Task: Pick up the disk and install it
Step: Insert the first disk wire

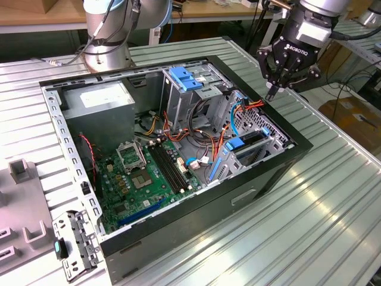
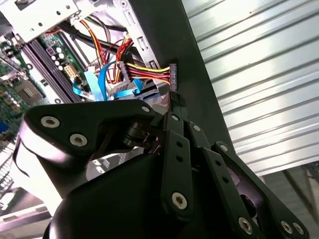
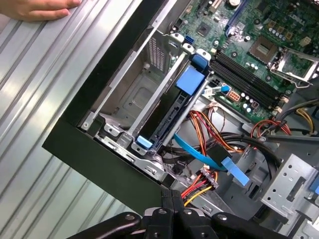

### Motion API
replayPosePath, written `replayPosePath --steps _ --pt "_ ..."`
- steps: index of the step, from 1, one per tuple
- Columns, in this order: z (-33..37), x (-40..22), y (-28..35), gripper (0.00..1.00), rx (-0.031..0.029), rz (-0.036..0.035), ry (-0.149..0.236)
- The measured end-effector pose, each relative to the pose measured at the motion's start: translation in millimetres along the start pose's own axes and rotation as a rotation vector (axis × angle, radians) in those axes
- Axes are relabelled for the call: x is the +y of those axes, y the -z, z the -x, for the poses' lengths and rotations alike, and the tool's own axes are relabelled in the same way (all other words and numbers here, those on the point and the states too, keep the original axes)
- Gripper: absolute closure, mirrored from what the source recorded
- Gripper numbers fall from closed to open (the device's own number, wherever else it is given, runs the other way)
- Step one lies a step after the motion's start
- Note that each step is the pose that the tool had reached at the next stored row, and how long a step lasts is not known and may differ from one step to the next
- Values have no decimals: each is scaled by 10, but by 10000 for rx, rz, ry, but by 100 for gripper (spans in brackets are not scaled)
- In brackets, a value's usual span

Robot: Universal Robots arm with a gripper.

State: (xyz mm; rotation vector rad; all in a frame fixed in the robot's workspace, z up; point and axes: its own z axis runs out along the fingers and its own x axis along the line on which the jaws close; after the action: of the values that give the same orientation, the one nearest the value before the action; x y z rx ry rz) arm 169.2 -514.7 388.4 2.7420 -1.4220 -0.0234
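i see one open computer case (image 1: 178, 233) with one drive cage (image 3: 130, 94) in its corner. one disk (image 3: 171, 113) stands on edge in that cage, its long axis running from the case's edge wall towards the motherboard (image 3: 239, 45). my one gripper (image 3: 172, 198) hangs over the case's rim, near the disk's outer end but apart from it, fingers pressed together on nothing.

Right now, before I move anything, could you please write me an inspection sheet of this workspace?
Surface: ribbed metal table, carrying an open computer case.
Job's things: disk standing on edge inside the drive cage, blue carrier visible.
Clutter: grey fixture and perforated bracket, at the exterior view's left.
Grippers: tool shut, holding nothing, above the case's rim.
Cables: loose power connector near the tool; blue data cable.
Surroundings: a person's hand resting on the table.
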Motion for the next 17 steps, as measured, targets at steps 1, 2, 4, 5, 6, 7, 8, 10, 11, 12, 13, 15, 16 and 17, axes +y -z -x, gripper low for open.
replayPosePath --steps 1,2,4,5,6,7,8,10,11,12,13,15,16,17 --pt "0 0 0 89 11 -2 189" --pt "0 -1 0 89 18 -3 341" --pt "26 -25 1 89 27 -4 478" --pt "45 -41 0 89 27 -5 515" --pt "51 -53 -1 89 32 -6 599" --pt "44 -63 -2 89 43 -8 793" --pt "43 -66 -3 89 59 -11 1083" --pt "42 -67 -7 89 85 -17 1587" --pt "42 -68 -9 89 96 -20 1783" --pt "41 -69 -10 89 106 -21 1969" --pt "41 -69 -12 89 116 -23 2142" --pt "40 -70 -14 89 134 -26 2471" --pt "40 -71 -15 82 145 -29 2669" --pt "39 -71 -16 82 151 -31 2808"
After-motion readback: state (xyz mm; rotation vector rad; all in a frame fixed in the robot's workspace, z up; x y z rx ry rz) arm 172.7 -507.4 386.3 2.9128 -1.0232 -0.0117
